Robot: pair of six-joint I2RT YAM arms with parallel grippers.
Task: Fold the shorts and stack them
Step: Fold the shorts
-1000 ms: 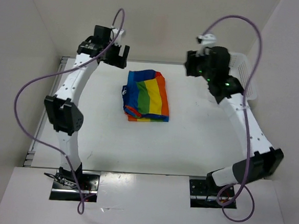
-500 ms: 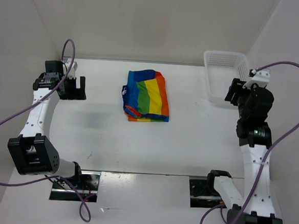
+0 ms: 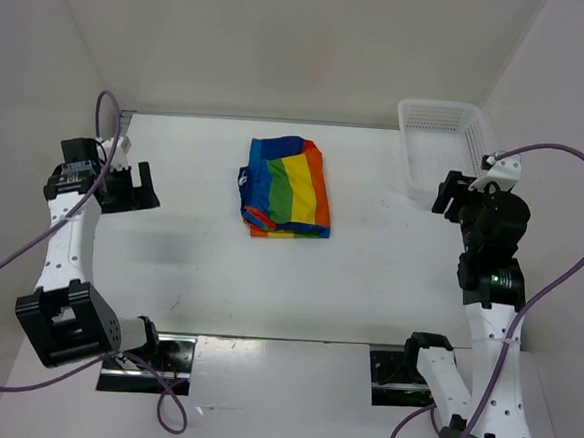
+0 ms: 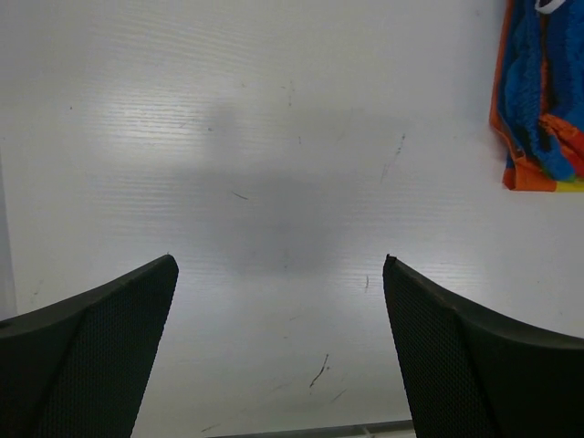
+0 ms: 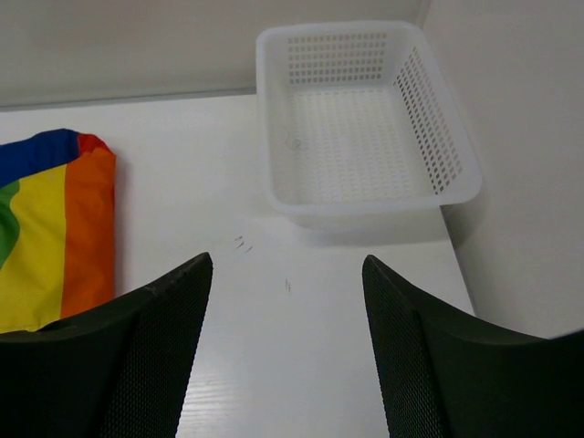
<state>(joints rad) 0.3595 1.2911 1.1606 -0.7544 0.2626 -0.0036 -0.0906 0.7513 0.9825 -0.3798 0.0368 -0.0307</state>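
Note:
The shorts [image 3: 287, 189] lie folded in a compact rainbow-striped bundle at the back middle of the white table. My left gripper [image 3: 132, 185] hovers near the table's left edge, well to the left of them. It is open and empty [image 4: 278, 265], and the shorts' orange and blue edge [image 4: 540, 100] shows at the top right of the left wrist view. My right gripper [image 3: 450, 194] hangs at the right side, just in front of the basket. It is open too, with nothing between its fingers [image 5: 287, 260], and the shorts [image 5: 55, 228] are far to its left.
A white plastic mesh basket [image 3: 417, 153] stands empty in the back right corner [image 5: 365, 208]. White walls close the table in at the back and on both sides. Purple cables loop from each arm.
Both arms have swung away from the shorts, the left out to the left edge and the right to the front of the basket. The shorts have not moved.

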